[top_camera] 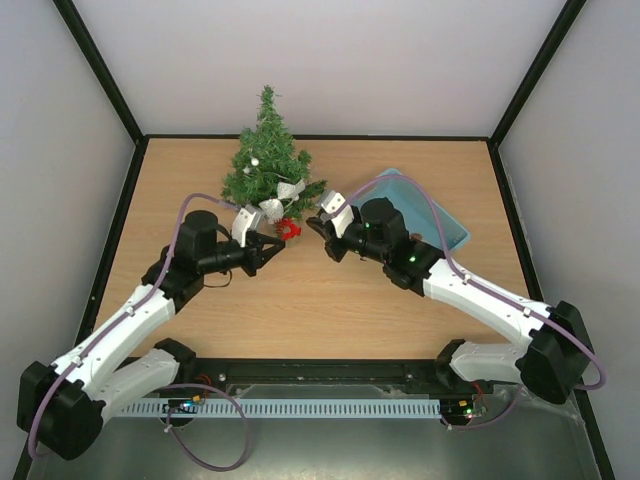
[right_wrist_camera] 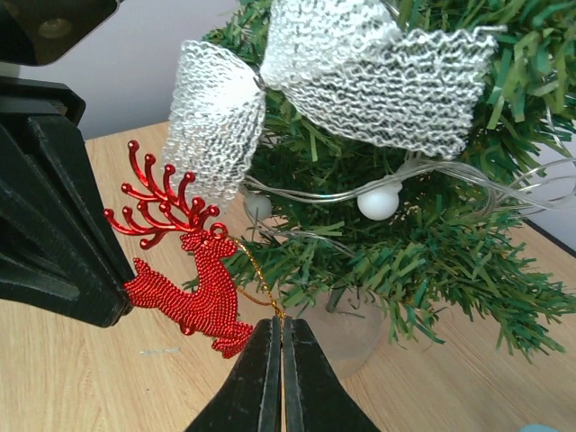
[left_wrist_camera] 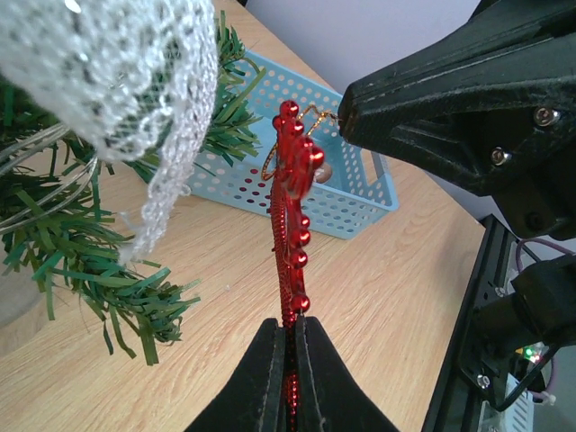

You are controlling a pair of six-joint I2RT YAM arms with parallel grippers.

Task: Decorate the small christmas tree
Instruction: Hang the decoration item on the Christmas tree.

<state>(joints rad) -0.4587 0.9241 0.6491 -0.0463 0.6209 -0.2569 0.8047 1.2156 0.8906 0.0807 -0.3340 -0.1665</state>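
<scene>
The small christmas tree (top_camera: 268,160) stands at the back centre of the table, wearing a white mesh bow (right_wrist_camera: 360,63), a white bead (right_wrist_camera: 378,202) and a clear wire. In front of its base hangs a red beaded reindeer ornament (top_camera: 289,228). My left gripper (left_wrist_camera: 293,328) is shut on the rear of the reindeer (left_wrist_camera: 292,207), holding it edge-on. From the right, my right gripper (right_wrist_camera: 282,324) is shut on the thin gold hanging loop (right_wrist_camera: 256,279) that runs from the reindeer (right_wrist_camera: 189,279). Both grippers meet just in front of the tree's lowest branches (right_wrist_camera: 423,243).
A light blue perforated basket (top_camera: 440,215) lies at the right behind the right arm; its inside is mostly hidden. The tree's pale round base (right_wrist_camera: 346,328) sits right behind the right fingertips. Pale walls border the wooden table (top_camera: 330,310).
</scene>
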